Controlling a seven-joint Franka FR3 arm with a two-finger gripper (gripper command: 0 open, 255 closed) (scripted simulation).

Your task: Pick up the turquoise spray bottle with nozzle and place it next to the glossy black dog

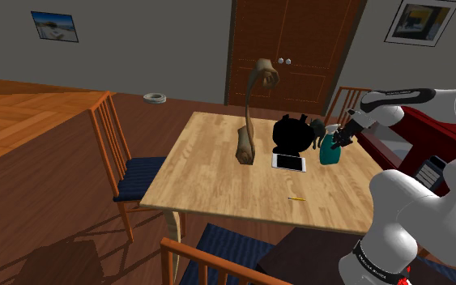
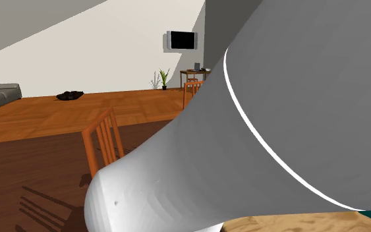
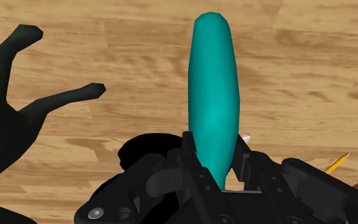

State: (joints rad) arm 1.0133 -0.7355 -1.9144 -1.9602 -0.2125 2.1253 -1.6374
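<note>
Since the pincer (image 3: pixel 214 151) is closed narrowly on the turquoise spray bottle (image 3: pixel 214 83), with one finger on each flank, the bottle is judged to be held. Whether its base rests on the bench (image 3: pixel 107 38) or hangs just above it cannot be told.

Location: the bottle sits between the fingers and extends away from them. The black dog (image 3: pixel 6 127) is just beside the pincer, with two of its thin limbs reaching towards the bottle but apart from it.

Risks noted:
1. The bottle's body is smooth and rounded, and the grip is near one end. It could pivot or slide between the fingers during travel.
2. The dog's projecting limbs are near the pincer. A sideways approach could strike them and shift or tip the dog.
3. The bottle is tall and slim. Released while tilted, it is likely to topple, possibly against the dog.

Count on the bench: one spray bottle, one black dog, one pencil (image 3: pixel 337 162) on the pincer's far side from the dog, one flat white device (image 1: pixel 288 162), one large rounded black object beside the dog, and one tall tan figure (image 1: pixel 248 138) beyond the dog.
</note>
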